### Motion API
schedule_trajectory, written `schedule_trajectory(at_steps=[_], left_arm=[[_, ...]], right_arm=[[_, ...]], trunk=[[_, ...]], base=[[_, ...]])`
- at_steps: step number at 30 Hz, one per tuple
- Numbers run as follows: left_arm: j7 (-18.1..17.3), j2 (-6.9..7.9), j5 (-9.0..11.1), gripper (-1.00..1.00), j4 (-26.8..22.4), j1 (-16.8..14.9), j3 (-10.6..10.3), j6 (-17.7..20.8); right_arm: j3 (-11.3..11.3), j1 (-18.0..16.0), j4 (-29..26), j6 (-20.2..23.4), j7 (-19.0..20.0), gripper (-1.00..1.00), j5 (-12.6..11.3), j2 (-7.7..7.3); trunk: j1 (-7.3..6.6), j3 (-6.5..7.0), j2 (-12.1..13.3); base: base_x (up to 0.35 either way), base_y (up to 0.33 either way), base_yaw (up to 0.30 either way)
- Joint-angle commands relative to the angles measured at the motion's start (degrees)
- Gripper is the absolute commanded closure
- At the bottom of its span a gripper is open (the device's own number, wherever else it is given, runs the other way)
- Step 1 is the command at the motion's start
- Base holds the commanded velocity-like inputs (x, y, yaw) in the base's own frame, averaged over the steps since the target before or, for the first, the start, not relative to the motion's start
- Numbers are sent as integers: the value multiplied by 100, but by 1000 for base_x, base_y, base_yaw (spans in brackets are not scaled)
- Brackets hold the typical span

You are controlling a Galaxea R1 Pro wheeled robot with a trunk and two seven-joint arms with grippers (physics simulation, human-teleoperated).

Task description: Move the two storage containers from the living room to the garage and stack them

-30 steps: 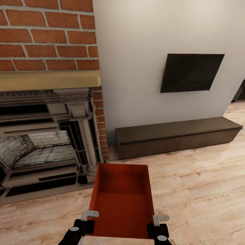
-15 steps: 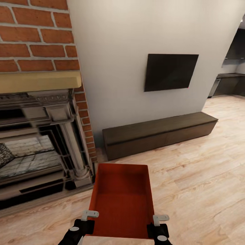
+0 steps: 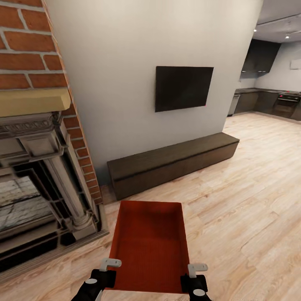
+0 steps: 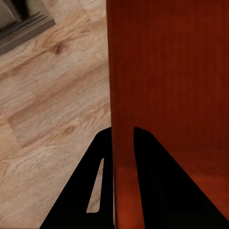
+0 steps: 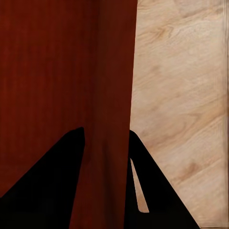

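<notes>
I carry one orange-red storage container (image 3: 149,244) low in front of me, above the wood-plank flooring of the living room. My left gripper (image 3: 104,274) is shut on its left wall and my right gripper (image 3: 194,276) is shut on its right wall. The left wrist view shows the two dark fingers (image 4: 143,162) clamping the thin red wall (image 4: 121,119), one on each side. In the right wrist view the container wall (image 5: 109,109) likewise sits pinched between the black fingers (image 5: 62,171). The bin is empty inside.
A red-brick fireplace (image 3: 33,138) with a stone surround stands close at the left. A long low dark-brown cabinet (image 3: 171,163) runs along the white wall under a black TV (image 3: 183,87). Wood flooring (image 3: 251,200) stretches right toward a dark kitchen (image 3: 271,100).
The view has swung to the right: fireplace, TV and cabinet slid left in the picture and the kitchen came into sight. The container and both grippers stay the same in the view.
</notes>
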Motion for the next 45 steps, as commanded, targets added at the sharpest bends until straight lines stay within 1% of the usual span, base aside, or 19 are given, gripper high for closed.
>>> schedule_trajectory(at_steps=[1, 42, 45], left_arm=[[76, 0, -123, 100, -10, 7, -96, 39], [66, -13, -118, 100, -18, 7, -94, 40], [61, -8, -123, 100, -12, 7, -96, 45]], right_arm=[[-49, -11, -44, -22, -430, 100, -53, 5], [-49, -11, -44, -31, -430, 100, -50, 2], [-49, -11, -44, -31, -430, 100, -45, 4]], trunk=[[0, -7, -5], [0, -7, -5], [0, -7, -5]], base=[[0, 0, -293], [0, 0, -293], [130, 0, -293]])
